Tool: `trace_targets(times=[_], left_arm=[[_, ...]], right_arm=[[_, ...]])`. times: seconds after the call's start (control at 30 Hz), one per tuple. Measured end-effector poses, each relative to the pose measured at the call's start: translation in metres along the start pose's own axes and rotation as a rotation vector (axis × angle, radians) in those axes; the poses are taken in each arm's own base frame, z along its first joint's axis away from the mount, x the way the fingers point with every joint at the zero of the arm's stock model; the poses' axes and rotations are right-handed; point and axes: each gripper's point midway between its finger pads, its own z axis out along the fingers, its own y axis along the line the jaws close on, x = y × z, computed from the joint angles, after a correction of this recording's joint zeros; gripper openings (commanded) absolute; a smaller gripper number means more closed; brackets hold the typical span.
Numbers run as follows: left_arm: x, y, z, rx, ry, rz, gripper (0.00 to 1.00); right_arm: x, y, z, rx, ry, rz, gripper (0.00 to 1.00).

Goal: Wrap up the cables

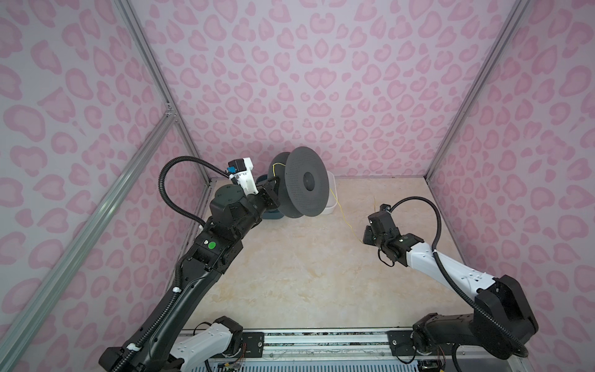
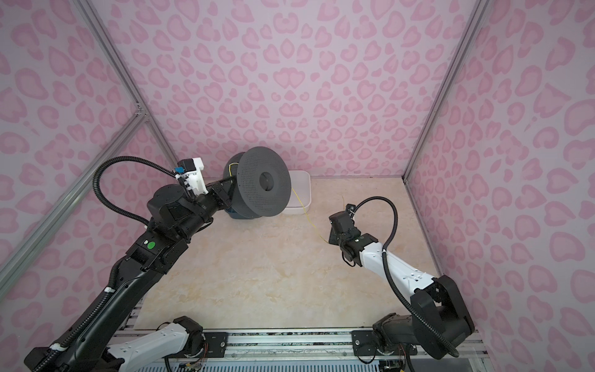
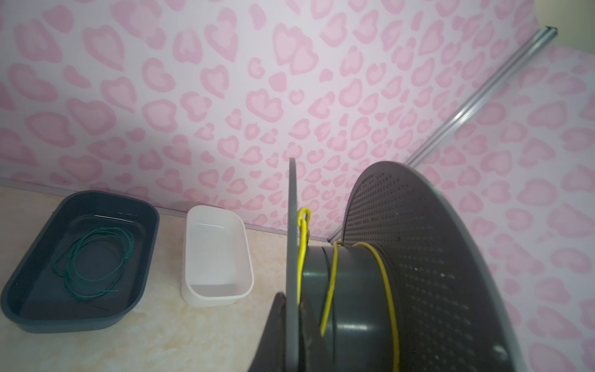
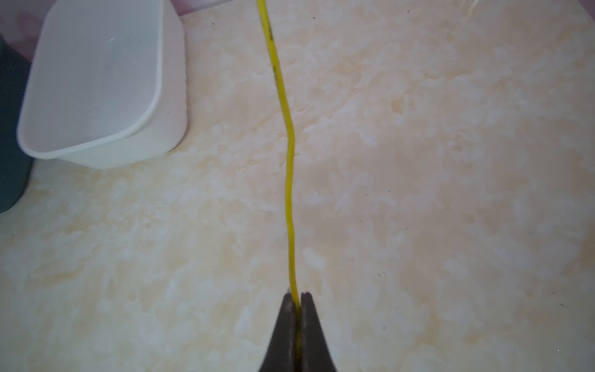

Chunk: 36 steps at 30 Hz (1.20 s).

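Note:
A thin yellow cable runs from the grey spool down across the table to my right gripper, which is shut on it low over the tabletop. A couple of turns of the cable lie round the spool's hub, and a small loop sticks up by the thin flange. My left gripper is shut on that flange's edge and holds the spool tilted above the table at the back.
A white tray stands by the back wall behind the spool. Beside it is a dark tray holding a coiled green wire. Pink patterned walls enclose the table on three sides.

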Motion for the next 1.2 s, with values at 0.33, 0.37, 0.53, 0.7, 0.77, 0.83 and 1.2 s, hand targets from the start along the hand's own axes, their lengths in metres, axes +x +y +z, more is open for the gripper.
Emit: trace_targets(times=[0.33, 0.37, 0.53, 0.7, 0.77, 0.83, 1.2], left_arm=[[-0.013, 0.061, 0.037, -0.299, -0.153, -0.087, 0.03], [-0.013, 0.065, 0.041, -0.323, -0.161, -0.083, 0.03], [-0.003, 0.085, 0.061, -0.424, -0.158, -0.037, 0.03], [0.019, 0.104, 0.076, -0.492, -0.096, 0.043, 0.03], [0.028, 0.109, 0.081, -0.511, -0.061, 0.079, 0.03], [0.037, 0.112, 0.085, -0.52, -0.011, 0.13, 0.03], [0.124, 0.079, 0.069, -0.368, 0.256, 0.48, 0.03]], right_arm=[[0.011, 0.089, -0.067, -0.115, -0.104, -0.178, 0.0], [0.008, 0.1, -0.078, -0.134, -0.128, -0.192, 0.0], [-0.01, 0.146, -0.137, -0.219, -0.245, -0.261, 0.0], [-0.026, 0.175, -0.186, -0.271, -0.355, -0.342, 0.0], [-0.037, 0.182, -0.202, -0.278, -0.394, -0.368, 0.0], [-0.052, 0.187, -0.218, -0.288, -0.433, -0.38, 0.0], [-0.177, 0.185, -0.258, -0.313, -0.593, -0.316, 0.0]])
